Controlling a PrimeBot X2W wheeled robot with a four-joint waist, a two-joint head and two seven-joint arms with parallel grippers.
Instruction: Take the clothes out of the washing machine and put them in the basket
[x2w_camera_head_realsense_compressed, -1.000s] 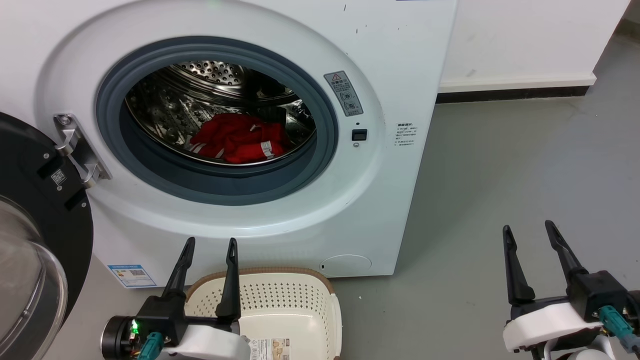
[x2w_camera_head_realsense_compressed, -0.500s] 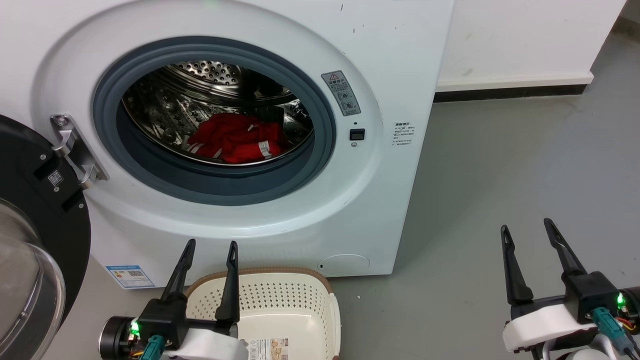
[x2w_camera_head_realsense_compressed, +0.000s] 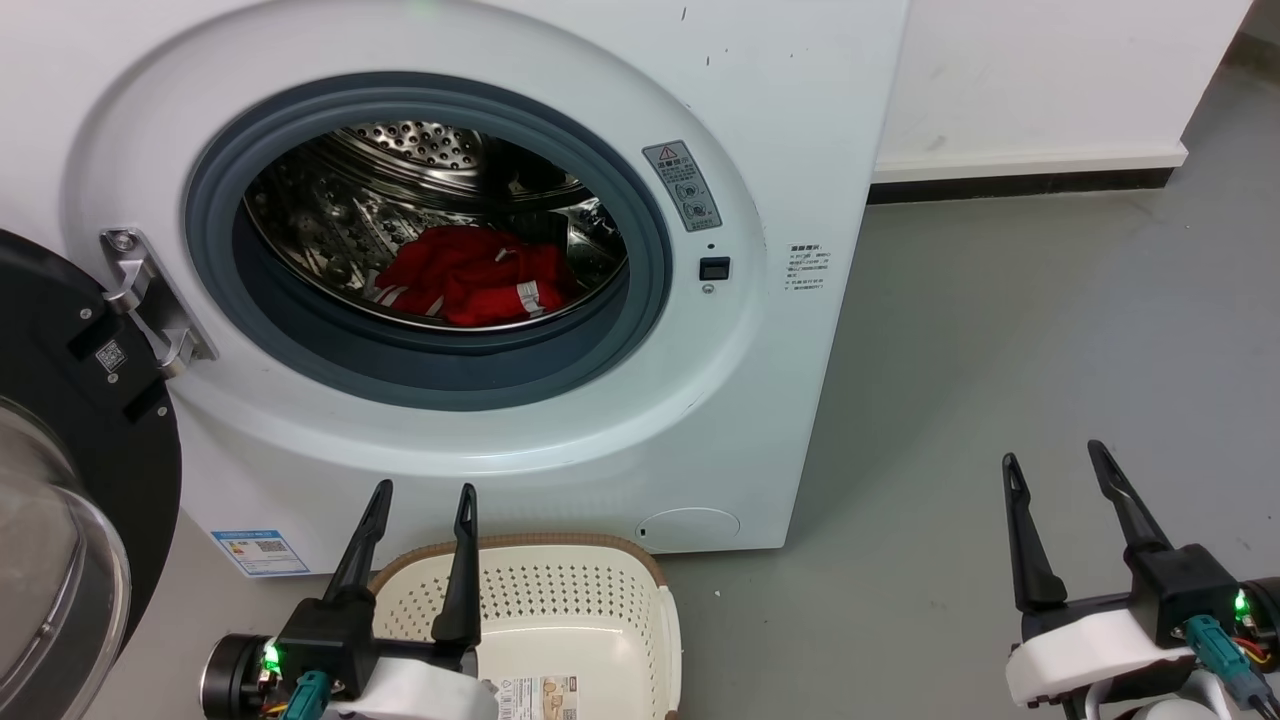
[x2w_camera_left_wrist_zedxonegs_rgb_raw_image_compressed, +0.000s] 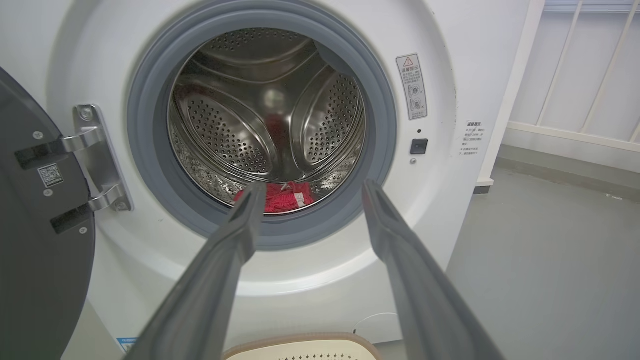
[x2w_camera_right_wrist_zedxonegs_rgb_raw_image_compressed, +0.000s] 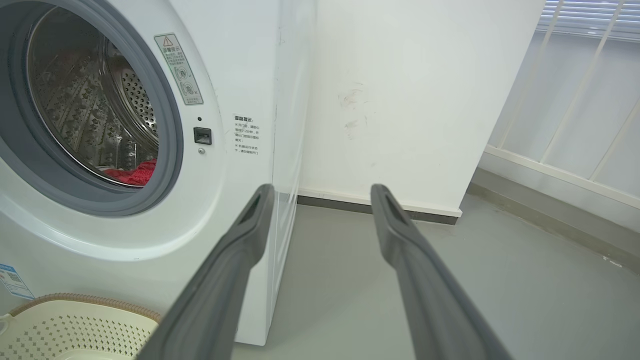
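The clothes (x2w_camera_head_realsense_compressed: 470, 285), a bright red heap with white trim, lie at the bottom of the steel drum (x2w_camera_head_realsense_compressed: 400, 190), toward six o'clock of the porthole, inside the washing machine (x2w_camera_head_realsense_compressed: 780, 150). A grey rubber rim (x2w_camera_head_realsense_compressed: 215, 280) rings the opening. At nine o'clock the black-framed glass door (x2w_camera_head_realsense_compressed: 90, 470) hangs swung wide on its metal hinge (x2w_camera_head_realsense_compressed: 150, 300). At six o'clock below the porthole the basket (x2w_camera_head_realsense_compressed: 560, 600) stands on the grey floor (x2w_camera_head_realsense_compressed: 1000, 350), near the machine's front. The left claw (x2w_camera_head_realsense_compressed: 424, 488) hovers above the basket's left side, fingers spread apart and holding nothing. The right claw (x2w_camera_head_realsense_compressed: 1053, 454) is at four o'clock, well apart from the machine and above the floor, also spread and empty.
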